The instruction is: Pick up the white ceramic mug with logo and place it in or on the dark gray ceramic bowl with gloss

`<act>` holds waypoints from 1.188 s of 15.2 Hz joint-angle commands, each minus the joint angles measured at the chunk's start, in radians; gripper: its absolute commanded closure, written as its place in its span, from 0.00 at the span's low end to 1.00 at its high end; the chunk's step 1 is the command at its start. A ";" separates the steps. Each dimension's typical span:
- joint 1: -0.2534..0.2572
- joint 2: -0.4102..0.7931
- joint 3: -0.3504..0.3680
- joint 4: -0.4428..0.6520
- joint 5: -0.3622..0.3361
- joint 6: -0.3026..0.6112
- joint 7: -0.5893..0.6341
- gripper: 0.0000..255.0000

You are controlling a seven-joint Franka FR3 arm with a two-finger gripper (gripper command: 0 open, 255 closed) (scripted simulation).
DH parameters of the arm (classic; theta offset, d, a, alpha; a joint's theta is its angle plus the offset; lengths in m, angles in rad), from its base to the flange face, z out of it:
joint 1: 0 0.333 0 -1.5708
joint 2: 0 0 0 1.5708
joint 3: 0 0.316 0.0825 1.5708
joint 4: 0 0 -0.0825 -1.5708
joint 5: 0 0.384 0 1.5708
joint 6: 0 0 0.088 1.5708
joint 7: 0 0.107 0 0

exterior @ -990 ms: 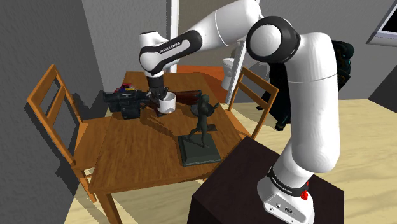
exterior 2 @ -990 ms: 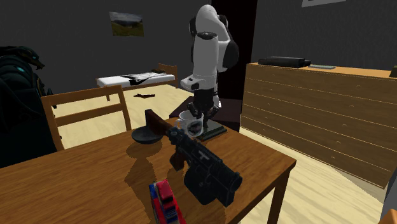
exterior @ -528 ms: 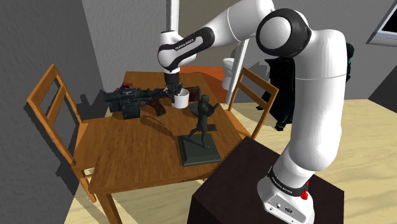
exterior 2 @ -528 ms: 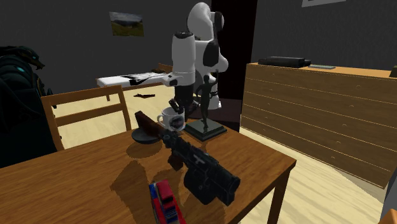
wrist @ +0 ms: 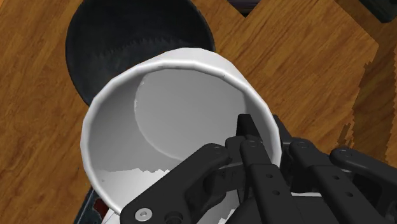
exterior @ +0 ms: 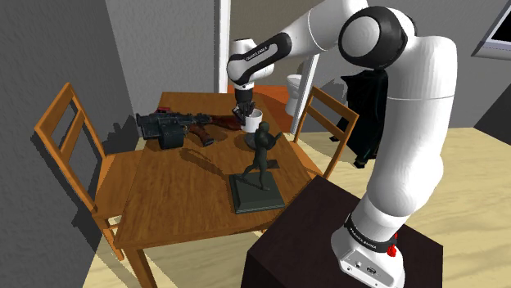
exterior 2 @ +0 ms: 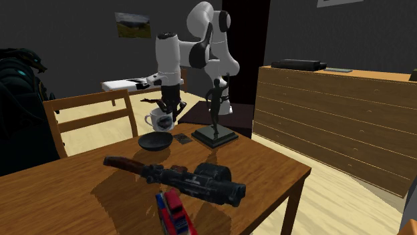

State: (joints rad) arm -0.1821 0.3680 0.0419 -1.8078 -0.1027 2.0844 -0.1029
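My gripper point(exterior: 245, 112) is shut on the rim of the white mug point(exterior: 253, 123), which carries a dark logo point(exterior 2: 162, 122). The mug point(exterior 2: 160, 121) hangs in the air just above the dark glossy bowl point(exterior 2: 156, 141), on the table's far side in the shoulder view. In the wrist view the mug point(wrist: 172, 121) opens toward me. One finger point(wrist: 244, 129) sits inside its wall and the other outside. The bowl point(wrist: 137, 38) lies beneath and just beyond the mug, partly covered by it.
A dark figurine point(exterior: 260, 155) on a square base point(exterior: 255, 195) stands beside the bowl. A black toy gun point(exterior 2: 180, 180) and a red toy car point(exterior 2: 174, 210) lie on the wooden table point(exterior: 176, 192). Wooden chairs point(exterior: 70, 135) flank the table.
The gripper has carried the mug across the table, rightward in the shoulder view, past the gun to above the bowl. The gun has swung round on the table.
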 commanded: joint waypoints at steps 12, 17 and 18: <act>-0.085 0.046 -0.042 -0.030 0.000 0.086 -0.120 1.00; -0.084 0.085 -0.044 -0.043 -0.003 0.139 -0.114 1.00; -0.084 0.094 -0.044 -0.045 -0.004 0.149 -0.113 1.00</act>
State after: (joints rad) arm -0.2666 0.4523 -0.0017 -1.8526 -0.1058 2.2229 -0.2170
